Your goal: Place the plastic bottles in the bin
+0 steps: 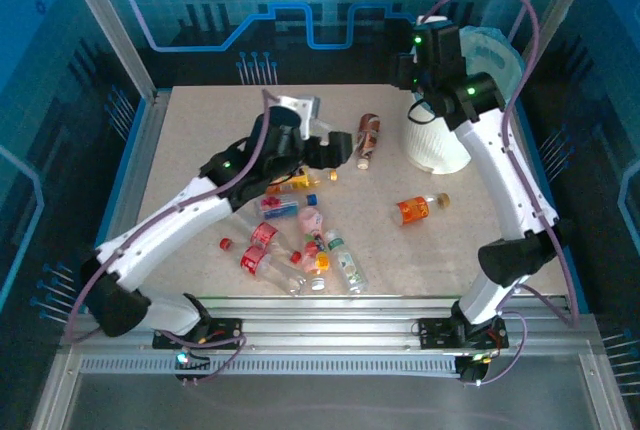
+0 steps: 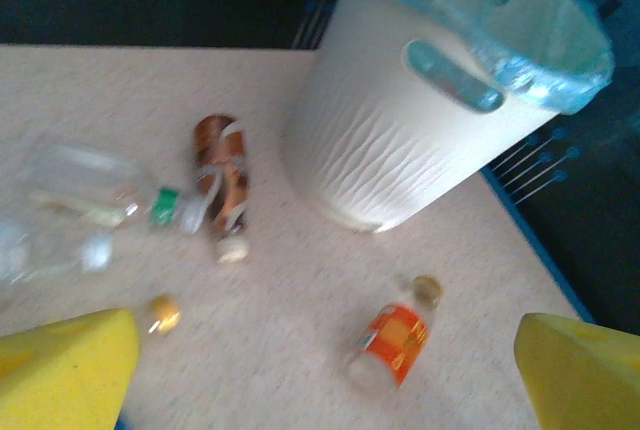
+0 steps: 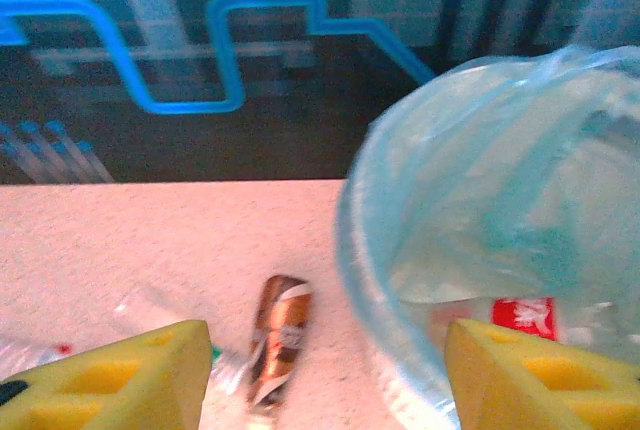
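View from above the rig. The bin (image 1: pixel 440 150) stands at 2 o'clock on the counter (image 1: pixel 200 130). The right end effector (image 3: pixel 328 338) hangs over its rim, fingers apart with nothing between them, and a red-labelled bottle (image 3: pixel 522 316) lies inside. The left end effector (image 2: pixel 320 350) hovers near the middle of the counter, fingers spread wide and empty. An orange-labelled bottle (image 2: pixel 395 345) lies on its side just below it, at about 4 o'clock. Most of the plastic bottles (image 1: pixel 300 240) lie heaped at 7 o'clock, and a brown-labelled bottle (image 1: pixel 368 140) lies at 1 o'clock, near the bin. Likely hazards: a round bottle on its side may roll away from one finger before the other meets it; the right fingers may catch the blue liner (image 3: pixel 480 200) on withdrawal and tip the bin; and both arms may crowd each other at the bin.
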Available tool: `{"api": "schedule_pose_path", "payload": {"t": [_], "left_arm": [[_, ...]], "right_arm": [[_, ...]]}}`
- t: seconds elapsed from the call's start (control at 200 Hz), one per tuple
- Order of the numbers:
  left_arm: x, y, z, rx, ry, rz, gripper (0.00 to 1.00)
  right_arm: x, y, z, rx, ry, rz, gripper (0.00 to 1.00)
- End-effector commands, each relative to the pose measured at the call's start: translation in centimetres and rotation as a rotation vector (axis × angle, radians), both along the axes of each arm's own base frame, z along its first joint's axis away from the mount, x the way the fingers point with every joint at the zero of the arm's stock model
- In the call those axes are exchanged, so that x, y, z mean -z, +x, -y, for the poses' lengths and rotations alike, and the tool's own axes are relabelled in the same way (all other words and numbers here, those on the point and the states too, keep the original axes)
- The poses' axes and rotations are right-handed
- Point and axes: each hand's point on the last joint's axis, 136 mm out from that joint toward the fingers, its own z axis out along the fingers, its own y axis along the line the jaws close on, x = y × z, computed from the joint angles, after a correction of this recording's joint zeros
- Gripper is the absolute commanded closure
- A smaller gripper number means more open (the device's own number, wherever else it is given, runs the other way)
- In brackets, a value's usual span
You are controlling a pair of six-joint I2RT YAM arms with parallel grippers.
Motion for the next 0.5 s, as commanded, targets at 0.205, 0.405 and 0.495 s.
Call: {"api": "schedule_pose_path", "payload": {"t": [0.205,0.405,0.495], "left_arm": [[8.2,-8.3,-9.1,-0.222,0.087,-0.343,0.03],[13.4,-12.6,-12.2,-0.287,0.133,-0.517,0.09],[15.1,-14.0,-13.1,-0.318,0.142,-0.576,0.09]], "right_arm": [[2.0,-5.9,-8.7,-0.256,0.035,-0.018,0.35],[4.4,-9.2,-10.7,-0.344,-0.034,-0.060,0.34],[5.4,-10.1,-10.2,-0.342,-0.052,-0.080,0.34]]}}
